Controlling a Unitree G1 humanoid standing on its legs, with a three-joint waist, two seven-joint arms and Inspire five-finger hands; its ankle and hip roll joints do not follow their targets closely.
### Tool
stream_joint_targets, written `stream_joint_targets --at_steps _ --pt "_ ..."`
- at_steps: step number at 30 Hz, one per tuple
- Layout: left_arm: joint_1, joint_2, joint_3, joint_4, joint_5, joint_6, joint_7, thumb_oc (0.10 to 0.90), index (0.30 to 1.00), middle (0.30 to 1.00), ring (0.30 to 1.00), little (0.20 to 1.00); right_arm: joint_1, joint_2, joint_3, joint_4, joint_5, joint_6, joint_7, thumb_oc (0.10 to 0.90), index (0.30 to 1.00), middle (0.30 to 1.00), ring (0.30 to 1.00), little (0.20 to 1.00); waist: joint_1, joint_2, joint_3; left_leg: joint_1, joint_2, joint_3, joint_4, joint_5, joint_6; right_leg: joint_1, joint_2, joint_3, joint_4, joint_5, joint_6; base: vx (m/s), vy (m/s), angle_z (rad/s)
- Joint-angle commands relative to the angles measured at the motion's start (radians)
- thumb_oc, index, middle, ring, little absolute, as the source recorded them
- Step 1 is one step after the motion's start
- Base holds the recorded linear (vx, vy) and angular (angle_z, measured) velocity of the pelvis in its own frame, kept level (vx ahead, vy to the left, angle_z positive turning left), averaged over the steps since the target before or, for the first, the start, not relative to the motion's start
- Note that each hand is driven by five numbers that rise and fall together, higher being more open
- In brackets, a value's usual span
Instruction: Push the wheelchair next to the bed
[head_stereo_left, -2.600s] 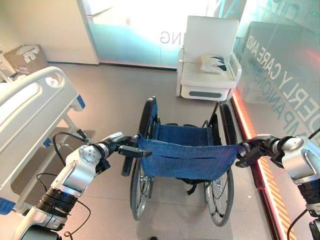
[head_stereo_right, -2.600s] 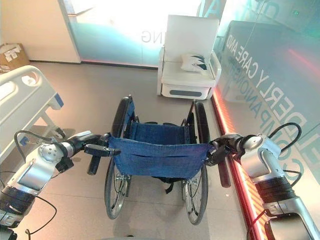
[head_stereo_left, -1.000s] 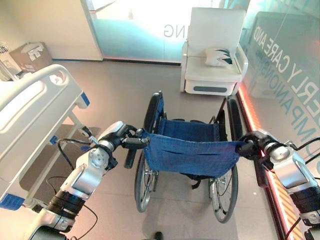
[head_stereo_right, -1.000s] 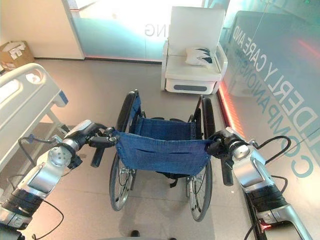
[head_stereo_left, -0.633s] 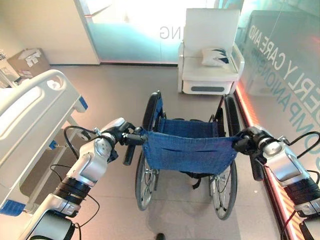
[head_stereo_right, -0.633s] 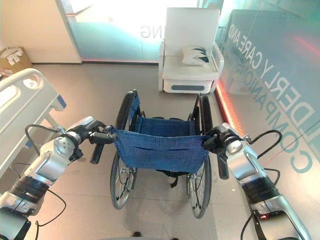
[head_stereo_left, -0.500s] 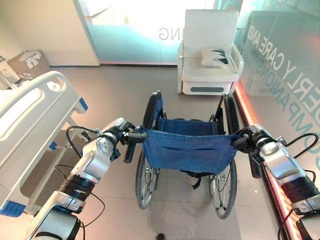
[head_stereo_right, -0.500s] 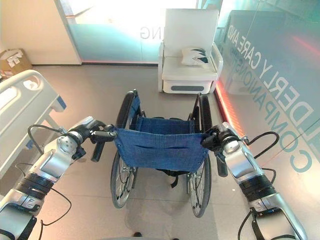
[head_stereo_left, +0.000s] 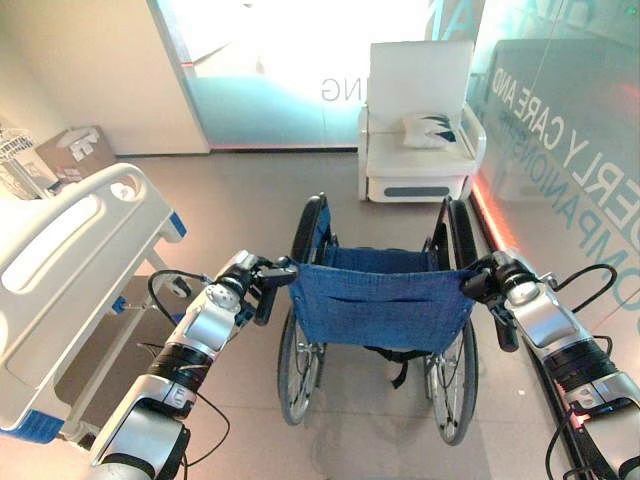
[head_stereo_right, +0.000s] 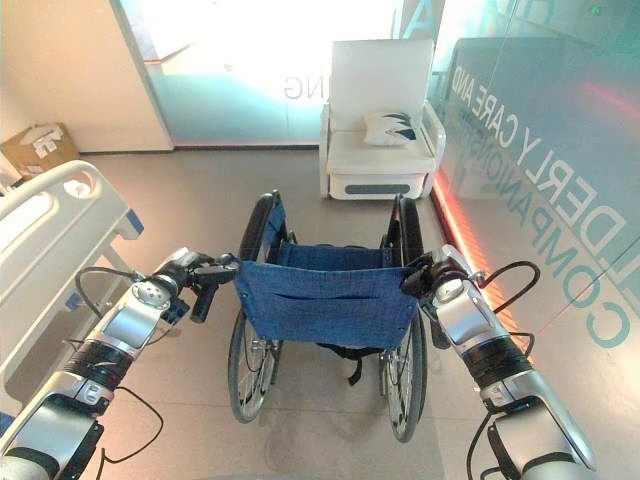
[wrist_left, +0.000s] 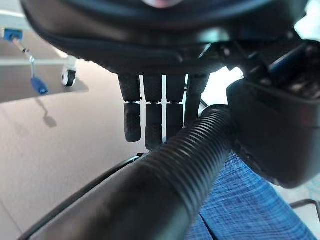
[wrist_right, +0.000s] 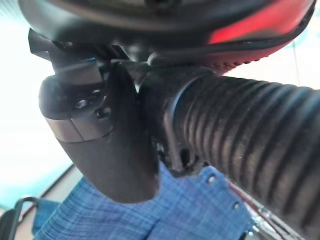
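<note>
Upright blue-backed wheelchair (head_stereo_left: 382, 310) right of bed (head_stereo_left: 60, 270)

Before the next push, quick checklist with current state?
1. Left hand curled round the left push handle: ok.
2. Right hand on the right push handle: ok, thumb wraps it in the wrist view.
3. Wheelchair beside the bed: not ok, bare floor lies between them and the bed is off to the left.
4. Path straight ahead: not ok, white armchair stands there.
5. Right side clearance from the glass wall: cannot tell, looks tight.
6. Brakes released: cannot tell.
</note>
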Motion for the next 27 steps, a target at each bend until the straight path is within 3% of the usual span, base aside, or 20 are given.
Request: stream_joint_targets --at_steps 1,6,8,10,11,13,15,16,18,19,20,23,26,27 --pt "0.114 -0.085 -0.142 0.303 -0.045 0.09 -0.067 0.4 0.3 0.3 0.3 0.3 -0.063 0.053 0.078 0.084 -0.048 -0.063 0.028 0.4 0.3 0.3 0.3 0.3 -0.022 -0.047 0.068 -0.011 -0.04 -0.009 0.088 -0.091 0.033 -0.058 0.007 -0.028 0.099 0.008 -0.017 0.08 0.055 -0.04" --pt "0.038 -0.073 -0.182 0.288 0.046 0.119 -0.163 0.4 0.3 0.3 0.3 0.3 -0.175 0.066 0.121 0.165 -0.089 -0.047 0.038 0.4 0.3 0.3 0.3 0.3 -0.004 -0.043 0.084 -0.018 -0.04 -0.016 0.123 -0.107 0.046 -0.073 -0.012 -0.032 0.173 -0.012 -0.014 0.08 0.057 -0.02" --pt "0.0 -0.064 -0.207 0.295 0.098 0.119 -0.213 0.4 0.3 0.3 0.3 0.3 -0.216 0.081 0.132 0.202 -0.096 -0.038 0.032 0.4 0.3 0.3 0.3 0.3 0.002 -0.039 0.092 -0.031 -0.042 -0.02 0.141 -0.113 0.059 -0.096 -0.023 -0.036 0.265 -0.034 -0.01 0.07 0.059 -0.04" --pt "-0.04 -0.047 -0.245 0.302 0.16 0.115 -0.267 0.4 0.3 0.3 0.3 0.3 -0.237 0.074 0.139 0.217 -0.084 -0.054 0.005 0.4 0.3 0.3 0.3 0.3 -0.006 -0.025 0.117 -0.049 -0.031 -0.019 0.168 -0.118 0.072 -0.213 -0.04 -0.025 0.51 0.011 0.019 0.05 0.038 -0.14" --pt "-0.056 -0.037 -0.261 0.3 0.189 0.114 -0.299 0.4 0.3 0.3 0.3 0.3 -0.24 0.063 0.138 0.217 -0.067 -0.06 -0.011 0.4 0.3 0.3 0.3 0.3 -0.013 -0.025 0.137 -0.055 -0.033 -0.024 0.191 -0.125 0.075 -0.263 -0.04 -0.015 0.575 0.042 0.027 0.09 -0.024 -0.21" --pt "-0.067 -0.036 -0.274 0.295 0.227 0.116 -0.326 0.4 0.3 0.3 0.3 0.3 -0.236 0.056 0.14 0.225 -0.067 -0.072 -0.016 0.4 0.3 0.3 0.3 0.3 -0.026 -0.044 0.165 -0.044 -0.055 -0.044 0.216 -0.143 0.068 -0.316 -0.088 -0.004 0.502 0.155 0.035 0.21 -0.13 0.0" --pt "-0.084 -0.034 -0.279 0.288 0.265 0.117 -0.347 0.4 0.3 0.3 0.3 0.3 -0.237 0.048 0.133 0.233 -0.084 -0.097 -0.015 0.4 0.3 0.3 0.3 0.3 -0.051 -0.045 0.197 -0.015 -0.065 -0.073 0.214 -0.161 0.057 -0.373 -0.119 0.01 0.398 0.225 0.037 0.23 -0.211 0.27" --pt "-0.1 -0.032 -0.287 0.295 0.278 0.11 -0.359 0.4 0.3 0.3 0.3 0.3 -0.247 0.036 0.133 0.237 -0.097 -0.102 -0.01 0.4 0.3 0.3 0.3 0.3 -0.066 -0.039 0.206 -0.002 -0.064 -0.091 0.207 -0.171 0.053 -0.396 -0.119 0.026 0.337 0.229 0.034 0.19 -0.265 0.44" --pt "-0.121 -0.028 -0.292 0.309 0.291 0.1 -0.369 0.4 0.3 0.3 0.3 0.3 -0.266 0.015 0.128 0.247 -0.104 -0.116 0.002 0.4 0.3 0.3 0.3 0.3 -0.082 -0.029 0.215 0.011 -0.056 -0.115 0.197 -0.185 0.048 -0.409 -0.106 0.05 0.276 0.22 0.03 0.15 -0.254 0.5" --pt "-0.125 -0.02 -0.291 0.341 0.311 0.065 -0.374 0.4 0.3 0.3 0.3 0.3 -0.281 -0.008 0.128 0.282 -0.108 -0.148 0.012 0.4 0.3 0.3 0.3 0.3 -0.085 -0.032 0.201 -0.011 -0.052 -0.128 0.208 -0.187 0.04 -0.359 -0.078 0.073 0.228 0.173 0.027 0.21 -0.342 0.62" --pt "-0.12 -0.015 -0.295 0.359 0.293 0.067 -0.373 0.4 0.3 0.3 0.3 0.3 -0.3 -0.01 0.139 0.286 -0.123 -0.159 0.036 0.4 0.3 0.3 0.3 0.3 -0.082 -0.026 0.19 -0.016 -0.015 -0.118 0.222 -0.176 0.017 -0.335 -0.07 0.052 0.245 0.132 0.022 0.23 -0.36 0.61" --pt "-0.11 -0.025 -0.291 0.382 0.288 0.072 -0.361 0.4 0.3 0.3 0.3 0.3 -0.311 -0.009 0.152 0.284 -0.143 -0.164 0.043 0.4 0.3 0.3 0.3 0.3 -0.083 -0.026 0.177 0.001 0.033 -0.101 0.223 -0.168 -0.003 -0.318 -0.066 0.027 0.258 0.102 0.013 0.24 -0.231 0.33" --pt "-0.086 -0.057 -0.278 0.427 0.259 0.062 -0.323 0.4 0.3 0.3 0.3 0.3 -0.323 -0.021 0.174 0.27 -0.177 -0.176 0.053 0.4 0.3 0.3 0.3 0.3 -0.086 -0.029 0.147 -0.002 0.119 -0.082 0.263 -0.082 -0.047 -0.277 -0.06 -0.019 0.245 0.062 -0.021 0.3 -0.225 0.05" --pt "-0.083 -0.059 -0.276 0.428 0.25 0.062 -0.316 0.4 0.3 0.3 0.3 0.3 -0.325 -0.024 0.174 0.266 -0.184 -0.181 0.054 0.4 0.3 0.3 0.3 0.3 -0.086 -0.029 0.145 -0.005 0.127 -0.079 0.27 -0.07 -0.05 -0.272 -0.059 -0.024 0.244 0.058 -0.025 0.22 -0.169 0.21"
